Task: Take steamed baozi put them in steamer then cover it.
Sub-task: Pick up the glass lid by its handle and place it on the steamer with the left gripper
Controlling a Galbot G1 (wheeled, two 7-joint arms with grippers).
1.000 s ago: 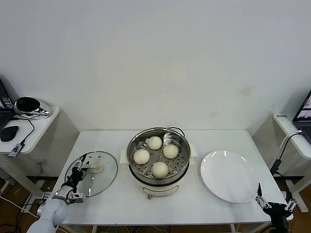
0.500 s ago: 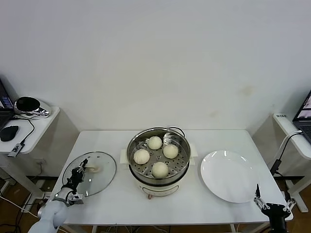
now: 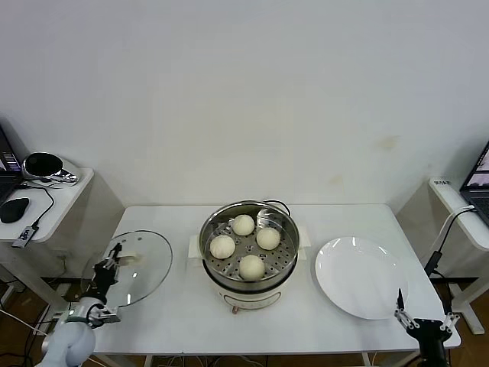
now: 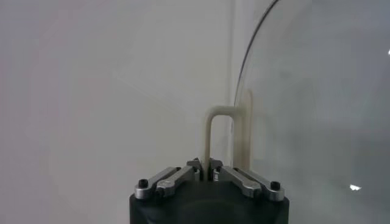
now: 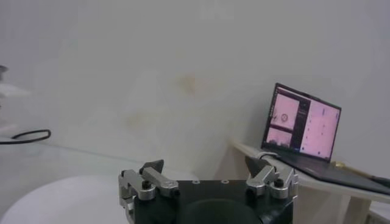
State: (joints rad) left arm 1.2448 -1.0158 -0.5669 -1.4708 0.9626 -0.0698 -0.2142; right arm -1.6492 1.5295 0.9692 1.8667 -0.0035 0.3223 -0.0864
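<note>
Holding the lid: our left hand [image 3: 107, 264] sits at the near left corner of the counter [image 3: 183, 321], its fingers clamped together on the cream handle [image 4: 220, 137] of the glass lid [image 3: 131, 267].
Lid: tilted up off the counter, its rim raised on the far side; it hangs at the left edge of the counter, well apart from the steamer.
Left wrist view: we see the hand's two fingers meeting on the thin handle loop, with the lid's curved metal rim just beside it.
Steamer: the shiny steel pot [image 3: 250, 246] stands at the middle of the counter on its white base, uncovered.
Buns: four cream-white buns [image 3: 251, 267] lie on the perforated tray inside the pot, one far, one left, one right and one near, each apart from the others.
Plate: a flat white plate [image 3: 359, 277] lies to the right of the steamer, with nothing on it.
Right hand: our right hand [image 3: 422, 321] waits at the near right corner of the counter, just past the plate's near edge, fingers spread wide apart and holding nothing.
Right wrist view: the spread fingers [image 5: 151, 167] show plainly, with a laptop [image 5: 303, 126] on a side table beyond.
</note>
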